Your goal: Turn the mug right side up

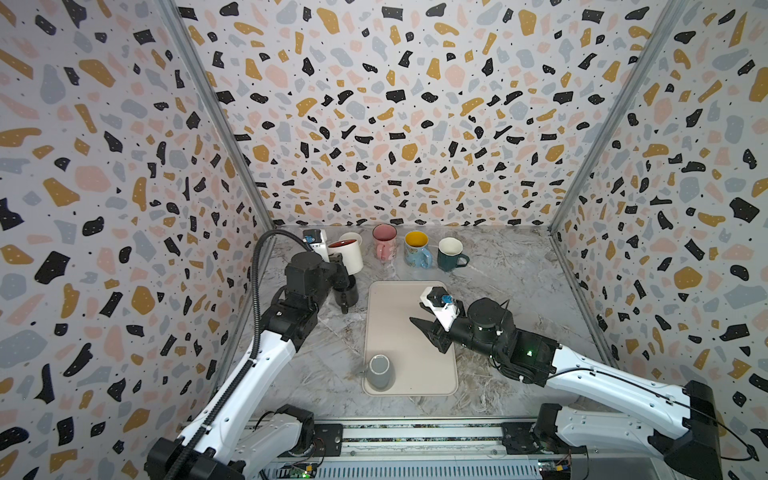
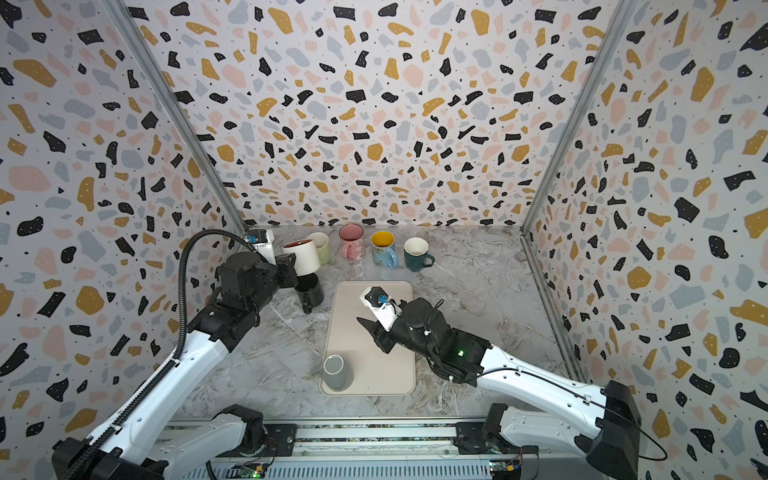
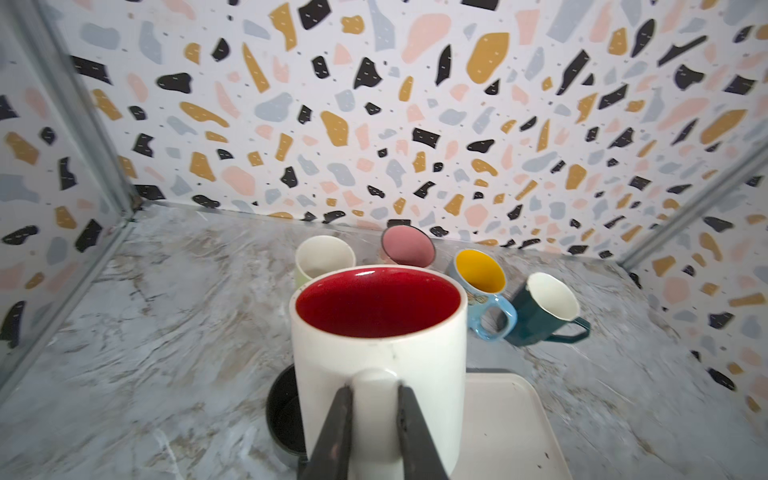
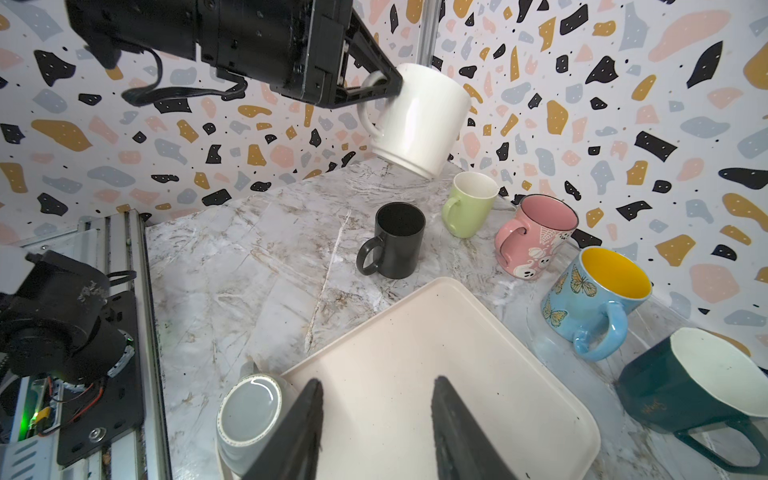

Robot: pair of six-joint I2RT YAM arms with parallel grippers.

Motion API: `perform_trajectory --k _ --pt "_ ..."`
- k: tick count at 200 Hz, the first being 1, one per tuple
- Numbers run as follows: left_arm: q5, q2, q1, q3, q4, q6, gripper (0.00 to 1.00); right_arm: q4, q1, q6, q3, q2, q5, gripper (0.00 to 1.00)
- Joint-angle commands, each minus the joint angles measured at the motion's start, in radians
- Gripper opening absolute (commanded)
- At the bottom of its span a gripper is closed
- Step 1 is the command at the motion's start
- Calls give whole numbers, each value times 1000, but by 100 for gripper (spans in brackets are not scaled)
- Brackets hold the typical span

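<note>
On the marble table (image 1: 498, 291) the job looked mostly done. The left gripper (image 3: 372, 388) was clamped on the handle of the white mug (image 1: 347, 255), which hung in the air mouth up and slightly tilted, at about 10 o'clock from the tray (image 1: 415, 374). What seemed left was to set it down level and let go. The right gripper (image 4: 376, 382) hovered over the middle of the tray with its jaws partly apart and nothing between them. At the tray's 7 o'clock corner a grey mug (image 1: 380, 370) stood base up, so it would need turning too if the task covered it. A row of upright mugs lined the 12 o'clock edge of the table: pink (image 1: 384, 241), blue (image 1: 417, 249) and dark teal (image 1: 451, 253). The left wrist view and both top views showed the white mug's red inside, and the left wrist view alone showed the two fingers (image 3: 345, 415) pinching its handle. The right wrist view alone showed it clear of the table, above a black mug (image 4: 397, 241) that the arm partly hid in both top views. That view also showed the whole green mug (image 4: 469, 203) and the grey mug's foot ring.
</note>
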Motion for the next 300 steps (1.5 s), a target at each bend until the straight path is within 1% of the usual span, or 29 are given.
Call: perform_trajectory --k 1,21,30,34,47,73,107,140,197,222,258,300 --pt "-140 -28 47 -51 233 -21 0 23 1 -8 -2 2 15 44" --pt "-190 -32 86 -111 338 -38 0 34 2 -10 -3 8 18 44" --pt "-217 -26 99 -126 355 -35 0 37 2 -11 -4 9 22 44" --pt "-223 -22 107 -133 393 -35 0 37 1 -12 -5 10 24 44" --pt "-225 -5 130 -148 441 -24 0 38 -1 -14 -5 9 26 44" --pt "-271 46 159 -175 534 6 0 43 -9 -14 -11 10 26 44" --pt "-269 153 187 -200 670 20 0 49 -23 -15 -16 14 24 44" --pt "-250 278 193 -191 762 27 0 53 -38 -10 -21 16 13 44" --pt "-222 422 205 -142 814 70 0 63 -64 -3 -25 29 -14 43" --pt "-188 471 212 -130 831 87 0 69 -69 1 -25 40 -23 43" --pt "-153 542 215 -104 827 87 0 74 -79 0 -27 48 -32 43" --pt "-153 594 217 -115 859 69 0 74 -84 3 -29 51 -37 43"
